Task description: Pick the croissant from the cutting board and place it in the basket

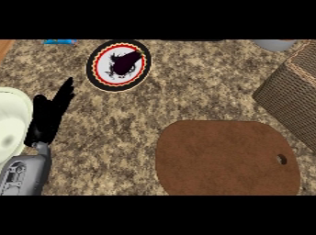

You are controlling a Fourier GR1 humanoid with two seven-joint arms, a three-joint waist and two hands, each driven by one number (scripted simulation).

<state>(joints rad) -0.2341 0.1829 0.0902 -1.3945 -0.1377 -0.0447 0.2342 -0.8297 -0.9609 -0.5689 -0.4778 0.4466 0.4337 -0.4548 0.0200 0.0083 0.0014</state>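
Your left robot hand (50,114) rested open at the left edge, and no croissant showed anywhere.

The brown rounded wooden cutting board (225,158) lay bare on the speckled granite worktop (188,96), and your right robot hand was out of view, so I'd judge you were at or past the placing step. The woven wicker basket (303,96) stood just beside the board's right side, its inside hidden from you. Next, you'd need to confirm the croissant sat inside it.
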